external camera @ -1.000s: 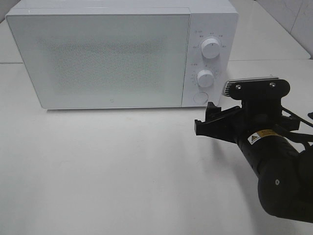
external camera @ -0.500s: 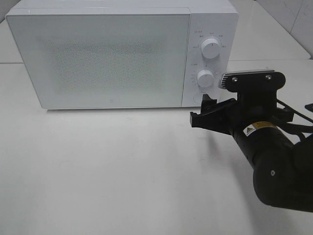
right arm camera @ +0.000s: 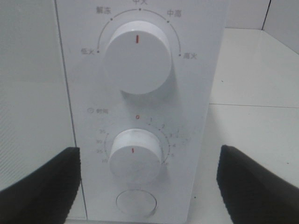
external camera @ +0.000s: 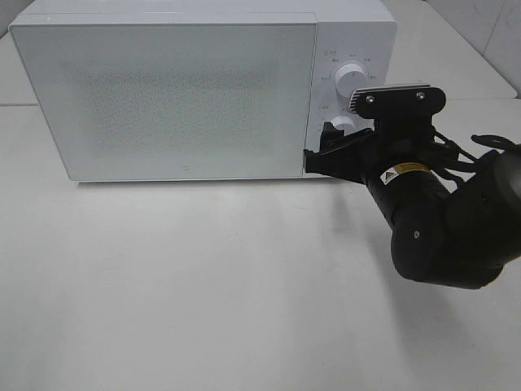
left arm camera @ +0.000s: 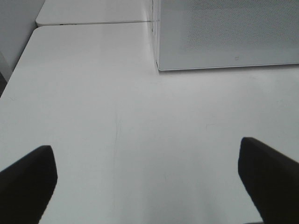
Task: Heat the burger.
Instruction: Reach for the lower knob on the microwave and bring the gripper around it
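The burger is out of view in every frame. A white microwave (external camera: 179,98) stands at the back of the table with its door shut. My right gripper (external camera: 324,152) is open, right in front of the microwave's control panel, level with the lower knob (external camera: 342,125). The right wrist view shows its two dark fingers (right arm camera: 42,186) either side of the lower knob (right arm camera: 135,154) and the round button (right arm camera: 136,203), with the upper knob (right arm camera: 138,56) above them. My left gripper (left arm camera: 149,182) is open over bare white table, empty, with the microwave's front corner (left arm camera: 159,65) ahead of it.
The white table (external camera: 203,277) stretches in front of the microwave. A seam runs between this table and another one behind it (left arm camera: 93,22). The right arm's dark body (external camera: 440,228) fills the right side of the exterior view.
The right arm has moved back and to the left, from over the table to right at the control panel. Its jaws have stayed equally wide apart.
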